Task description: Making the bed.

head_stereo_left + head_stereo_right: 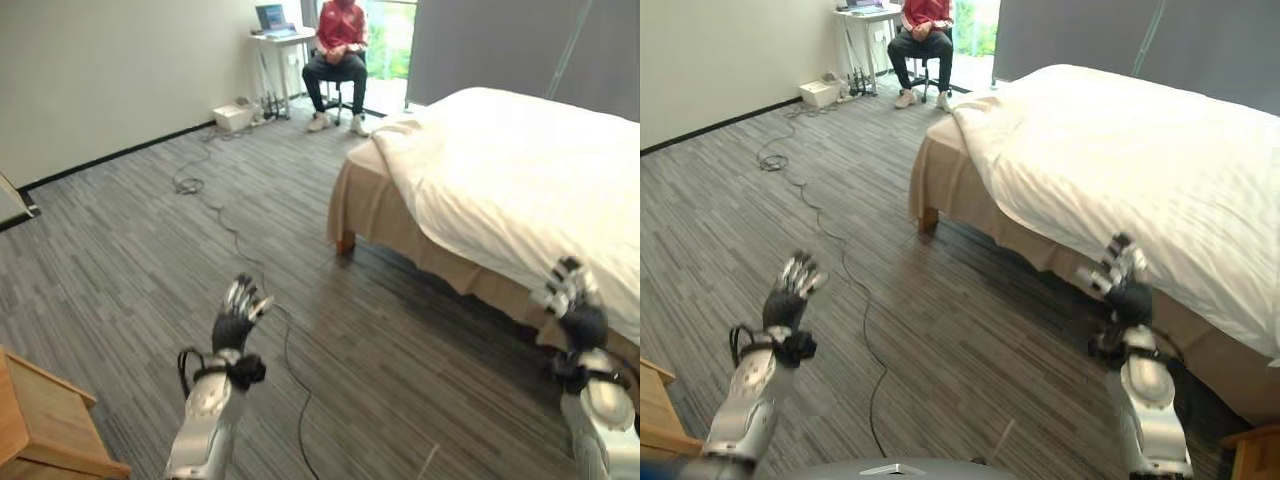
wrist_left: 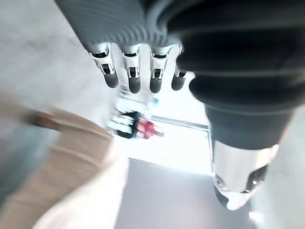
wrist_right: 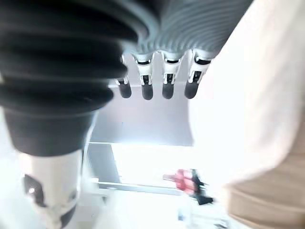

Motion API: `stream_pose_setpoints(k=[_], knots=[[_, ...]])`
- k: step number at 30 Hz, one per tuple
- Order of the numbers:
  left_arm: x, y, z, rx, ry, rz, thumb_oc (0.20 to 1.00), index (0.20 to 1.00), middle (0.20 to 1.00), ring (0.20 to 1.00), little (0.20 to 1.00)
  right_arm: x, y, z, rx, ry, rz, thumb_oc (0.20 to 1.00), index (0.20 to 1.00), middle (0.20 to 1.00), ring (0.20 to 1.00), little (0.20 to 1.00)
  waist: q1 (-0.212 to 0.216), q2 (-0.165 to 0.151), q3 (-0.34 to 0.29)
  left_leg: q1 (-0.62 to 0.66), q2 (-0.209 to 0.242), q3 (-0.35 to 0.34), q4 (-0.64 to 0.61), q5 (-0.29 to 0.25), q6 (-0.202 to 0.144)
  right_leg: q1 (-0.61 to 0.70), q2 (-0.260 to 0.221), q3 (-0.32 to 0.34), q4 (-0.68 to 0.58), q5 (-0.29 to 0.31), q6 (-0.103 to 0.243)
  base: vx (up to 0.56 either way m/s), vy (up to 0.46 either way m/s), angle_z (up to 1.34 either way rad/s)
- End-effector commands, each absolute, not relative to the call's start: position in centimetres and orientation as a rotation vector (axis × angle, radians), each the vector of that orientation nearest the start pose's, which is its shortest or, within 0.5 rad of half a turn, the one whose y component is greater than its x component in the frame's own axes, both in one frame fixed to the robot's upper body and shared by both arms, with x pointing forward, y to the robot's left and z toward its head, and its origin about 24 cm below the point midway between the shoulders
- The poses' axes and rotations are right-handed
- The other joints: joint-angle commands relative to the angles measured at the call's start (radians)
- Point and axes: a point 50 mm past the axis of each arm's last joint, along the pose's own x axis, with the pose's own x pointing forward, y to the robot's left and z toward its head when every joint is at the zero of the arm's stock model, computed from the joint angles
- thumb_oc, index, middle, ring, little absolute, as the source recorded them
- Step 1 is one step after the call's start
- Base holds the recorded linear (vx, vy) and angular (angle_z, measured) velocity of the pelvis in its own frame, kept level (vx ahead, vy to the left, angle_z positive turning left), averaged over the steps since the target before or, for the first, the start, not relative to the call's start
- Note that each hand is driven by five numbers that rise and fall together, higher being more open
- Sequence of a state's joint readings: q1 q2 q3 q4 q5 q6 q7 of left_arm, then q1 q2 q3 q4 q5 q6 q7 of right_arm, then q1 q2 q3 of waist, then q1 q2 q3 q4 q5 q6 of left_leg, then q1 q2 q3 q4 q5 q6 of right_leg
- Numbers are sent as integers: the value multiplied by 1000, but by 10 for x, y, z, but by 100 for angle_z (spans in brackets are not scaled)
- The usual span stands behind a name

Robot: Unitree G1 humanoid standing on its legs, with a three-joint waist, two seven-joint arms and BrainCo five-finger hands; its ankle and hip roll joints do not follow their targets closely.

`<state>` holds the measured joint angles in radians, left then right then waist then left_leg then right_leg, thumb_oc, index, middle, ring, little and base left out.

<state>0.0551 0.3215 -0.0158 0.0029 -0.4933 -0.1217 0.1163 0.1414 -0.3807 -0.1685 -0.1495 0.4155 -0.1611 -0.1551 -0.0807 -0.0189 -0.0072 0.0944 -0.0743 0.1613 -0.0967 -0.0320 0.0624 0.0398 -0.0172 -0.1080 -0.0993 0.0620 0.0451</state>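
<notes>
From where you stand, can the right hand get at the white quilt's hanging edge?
Probably yes: the right hand, fingers open, is raised right beside the quilt edge, with nothing between them.

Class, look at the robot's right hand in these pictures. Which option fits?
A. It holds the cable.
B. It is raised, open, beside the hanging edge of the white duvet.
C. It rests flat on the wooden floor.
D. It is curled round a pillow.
B: the right hand is up with straight fingers, holding nothing, close beside the hanging edge of the white duvet on the bed; whether it touches the cloth cannot be told.
</notes>
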Motion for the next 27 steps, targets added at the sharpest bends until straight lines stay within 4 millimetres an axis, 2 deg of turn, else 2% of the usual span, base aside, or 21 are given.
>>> stream_pose_setpoints(k=[1,18,19,20,21,22,23,24,25,27], knots=[[253,225,71,-113,-161,159,1000,1000,1000,1000,1000,229,-265,109,45,-331,-298,1000,1000,1000,1000,1000,8,11,6,17,40,158,9,-27,-27,48,40,-67,12,-125,4,-3,-5,11],[252,230,74,-107,-179,184,1000,1000,1000,1000,1000,230,-265,113,63,-356,-308,1000,1000,1000,1000,1000,3,10,19,20,42,156,20,-33,-25,54,40,-56,12,-124,1,2,-2,1],[254,230,78,-106,-194,184,1000,1000,1000,1000,1000,231,-265,116,56,-364,-306,1000,1000,1000,1000,1000,3,3,27,4,47,152,60,-45,-26,58,39,-49,12,-120,-4,-62,-55,3],[257,229,84,-114,-218,178,1000,1000,1000,1000,1000,233,-265,121,52,-385,-305,1000,1000,1000,1000,1000,2,-9,48,-46,63,150,157,-71,-28,49,36,-47,34,-124,-15,-146,-99,1],[260,226,89,-127,-243,162,1000,1000,1000,1000,1000,233,-267,126,47,-410,-310,1000,1000,1000,1000,1000,-2,-25,78,-102,84,157,267,-68,-37,39,30,-44,67,-135,-33,-247,-168,17],[263,223,94,-135,-260,143,1000,1000,1000,1000,1000,234,-270,132,34,-430,-318,1000,1000,1000,1000,1000,-4,-25,112,-217,140,129,484,-78,-61,10,49,-54,124,-163,-65,-236,-169,34],[265,221,97,-145,-274,134,1000,1000,1000,1000,1000,234,-272,134,22,-437,-320,1000,1000,1000,1000,1000,1,-24,136,-266,158,97,564,-42,-77,8,59,-57,142,-175,-78,-201,-142,50],[267,219,100,-157,-287,135,1000,1000,1000,1000,1000,233,-274,137,16,-448,-332,1000,1000,1000,1000,1000,3,-20,156,-311,160,55,596,5,-90,5,62,-73,158,-184,-88,-118,-82,20],[268,219,102,-177,-293,142,1000,1000,1000,1000,1000,232,-277,138,17,-457,-349,1000,1000,1000,1000,1000,-3,-24,162,-340,174,49,562,15,-90,4,57,-87,158,-187,-92,-62,-66,12],[267,221,101,-189,-289,145,1000,1000,1000,1000,1000,229,-281,139,16,-463,-369,1000,1000,1000,1000,1000,-14,-40,152,-365,154,23,441,37,-81,-2,42,-111,150,-177,-90,56,-37,24]])
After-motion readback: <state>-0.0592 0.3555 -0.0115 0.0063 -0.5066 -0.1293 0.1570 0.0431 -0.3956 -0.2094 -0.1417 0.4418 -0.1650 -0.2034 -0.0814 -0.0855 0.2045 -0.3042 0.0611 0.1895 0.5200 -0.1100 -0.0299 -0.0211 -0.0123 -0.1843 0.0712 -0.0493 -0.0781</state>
